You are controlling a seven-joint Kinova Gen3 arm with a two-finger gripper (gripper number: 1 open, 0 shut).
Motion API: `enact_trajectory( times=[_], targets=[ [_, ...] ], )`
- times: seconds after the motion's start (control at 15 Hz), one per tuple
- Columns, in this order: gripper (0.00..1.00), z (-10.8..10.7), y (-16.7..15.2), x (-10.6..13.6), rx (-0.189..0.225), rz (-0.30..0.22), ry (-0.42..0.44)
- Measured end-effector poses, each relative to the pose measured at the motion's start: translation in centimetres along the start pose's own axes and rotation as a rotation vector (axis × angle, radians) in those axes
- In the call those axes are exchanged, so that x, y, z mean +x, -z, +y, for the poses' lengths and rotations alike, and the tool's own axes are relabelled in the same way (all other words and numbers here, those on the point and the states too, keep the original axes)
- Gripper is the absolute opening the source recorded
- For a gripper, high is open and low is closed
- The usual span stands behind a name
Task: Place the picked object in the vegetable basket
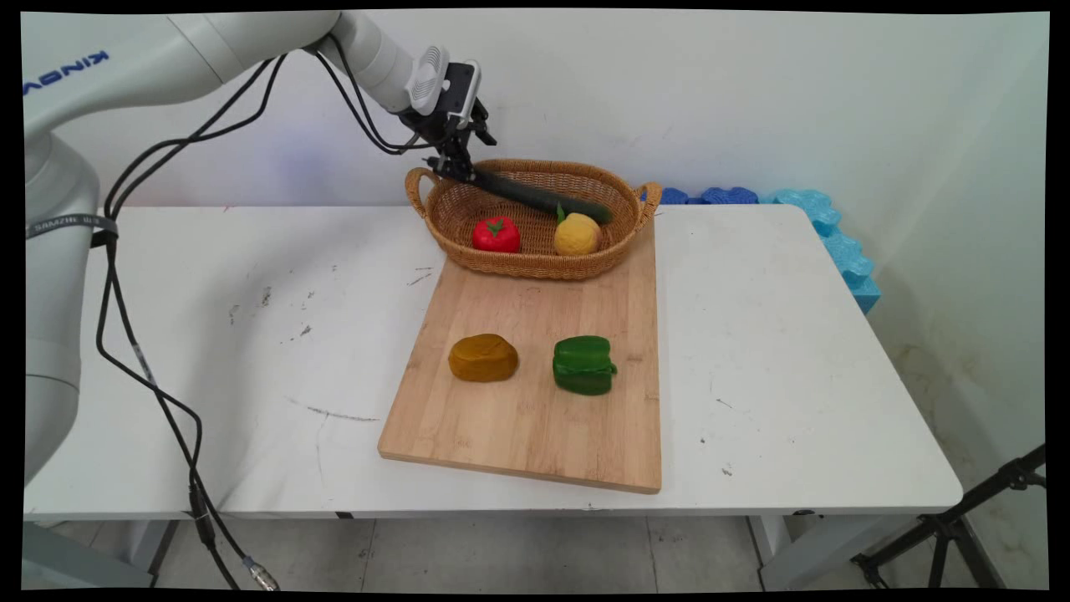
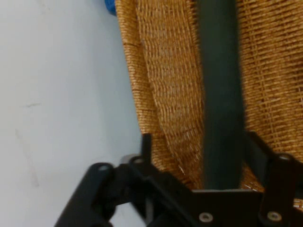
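Over the far rim of the wicker basket (image 1: pixel 535 266), at its left end beside the left handle, the black gripper (image 1: pixel 456 170) hangs tilted down from the white arm, and its two fingers pinch one end of a long dark green cucumber (image 1: pixel 543 197). From that held end the cucumber slopes down and to the right across the basket's back half, its free end lying near the right handle, just behind a yellow lemon (image 1: pixel 577 234) with a small green stem. A red tomato (image 1: pixel 496 235) with a green top sits in the basket to the lemon's left, apart from it. In the hand view the cucumber (image 2: pixel 221 94) runs straight up the picture from between the fingers (image 2: pixel 253 153), with the woven basket wall (image 2: pixel 165 85) on both sides of it and the white table (image 2: pixel 57 94) to the left. The basket stands on the far end of a wooden cutting board (image 1: pixel 527 418) that lies on the table (image 1: pixel 794 359). Nearer on the board, well apart from the basket, rest a brown potato-like piece (image 1: pixel 483 358) and, to its right, a green bell pepper (image 1: pixel 583 365), the two not touching. Blue foam pieces (image 1: pixel 836 234) line the table's far right corner against the wall. Black cables (image 1: pixel 150 376) hang from the arm down the left side.
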Motion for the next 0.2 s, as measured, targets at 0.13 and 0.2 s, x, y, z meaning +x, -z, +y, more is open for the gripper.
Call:
enact_trajectory(
  times=[0.13,0.2],
  targets=[
    [1.00,0.13,-0.20,0.01,-0.005,0.002,-0.011],
    [1.00,0.20,-0.27,0.00,-0.007,0.002,-0.016]
  ],
)
